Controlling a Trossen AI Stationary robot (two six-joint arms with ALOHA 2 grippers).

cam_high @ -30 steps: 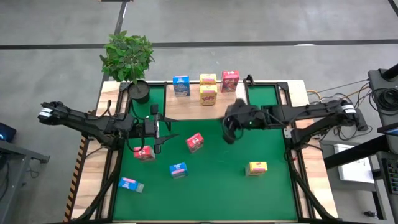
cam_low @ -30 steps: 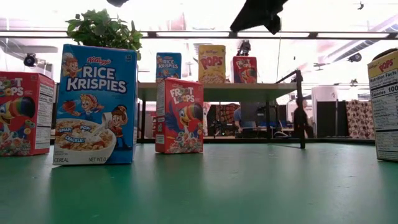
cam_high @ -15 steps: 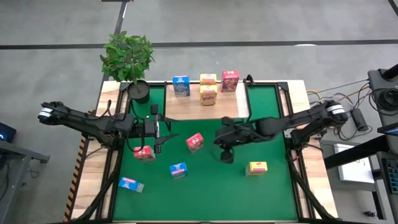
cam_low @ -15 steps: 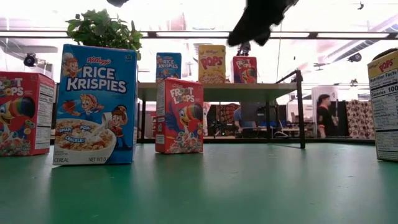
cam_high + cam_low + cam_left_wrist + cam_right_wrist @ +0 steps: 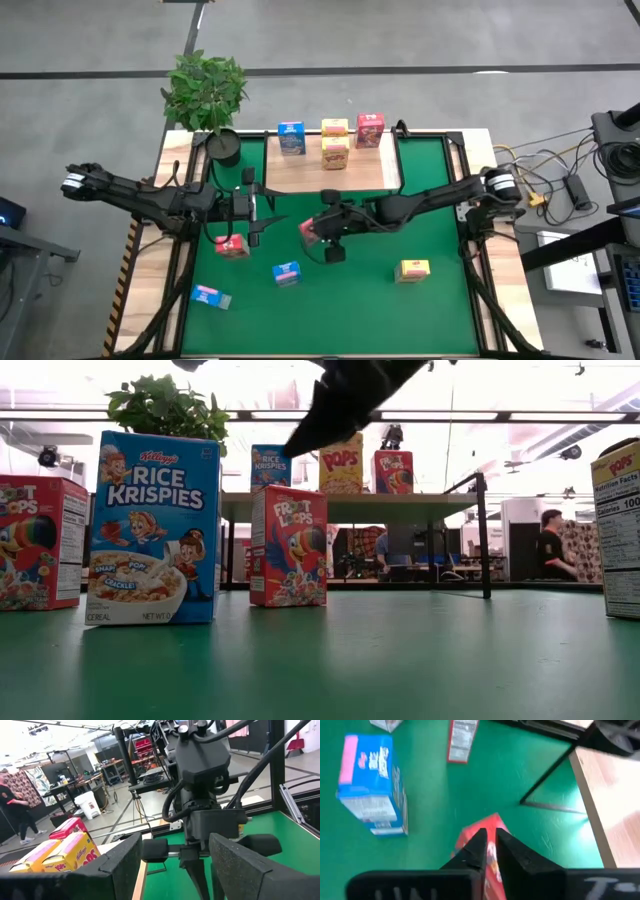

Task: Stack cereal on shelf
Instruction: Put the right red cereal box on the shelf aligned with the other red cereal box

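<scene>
- The shelf (image 5: 330, 172) is the landmark; four boxes stand along its far edge, so stacking is partly done.
- The right gripper (image 5: 318, 230) hangs just before the shelf's front edge, right over a red box (image 5: 311, 229) on the green mat (image 5: 430, 225), likely its next pick. Its fingers (image 5: 481, 851) sit nearly together, gripping nothing.
- The left gripper (image 5: 256, 209) waits off the shelf's front-left corner, jaws apart and empty.

Green mat (image 5: 440, 230) open right of red box (image 5: 312, 229); shelf (image 5: 330, 175) front half bare
</scene>
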